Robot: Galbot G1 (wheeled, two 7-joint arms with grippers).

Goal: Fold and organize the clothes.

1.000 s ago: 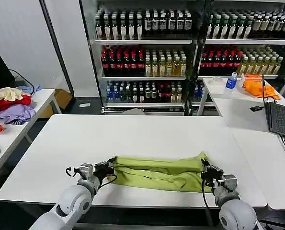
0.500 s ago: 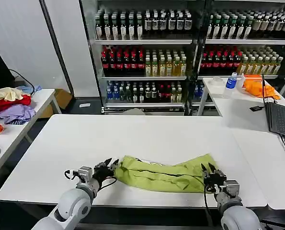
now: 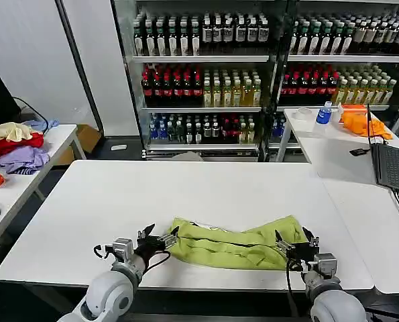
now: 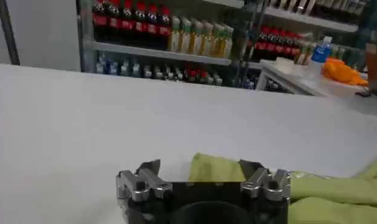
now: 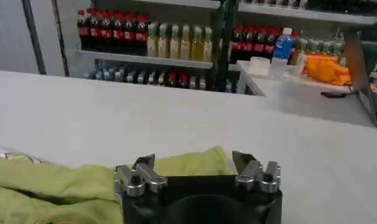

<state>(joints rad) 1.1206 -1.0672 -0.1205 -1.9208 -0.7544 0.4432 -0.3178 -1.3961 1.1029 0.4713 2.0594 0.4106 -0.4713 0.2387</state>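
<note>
**Lime tee slack between two open claws — fold at risk**

Lime-green T-shirt point(image 3: 234, 244) is lying as a long rumpled band near the front edge of the white table point(image 3: 186, 194), sagging in the middle w/ both ends riding a bit higher. Fabric looks soft & bunched, so by my read it's going to handle loosely.

Left gripper point(image 3: 160, 240) is sitting at the shirt's left end, jaws spread wide, holding nothing. In the left wrist view the left gripper point(image 4: 199, 173) is framing the cloth tip, fabric lying between the fingers but not pinched. Right gripper point(image 3: 294, 241) is doing likewise at the right end: wide, empty. In the right wrist view the right gripper point(image 5: 194, 165) has the shirt's edge poking up between its fingers.

Risks, as I'm judging them:

- Band is creased & uneven. If the claws are closing on a top wrinkle only, they're likely lifting one layer & the folded stack underneath is opening up.
- Ends aren't level w/ each other. Any pull that's not matched L/R is prob. skewing the fold.
- Shirt is close to the table's near edge. A drag toward the robot could be sending cloth over the lip.
- Fingers are well above the tabletop. Closing too low may be scraping the surface instead of catching fabric.

Heap of red, lavender & cream garments point(image 3: 13, 146) on the side table & orange cloth point(image 3: 360, 122) are well apart, no interference.
</note>
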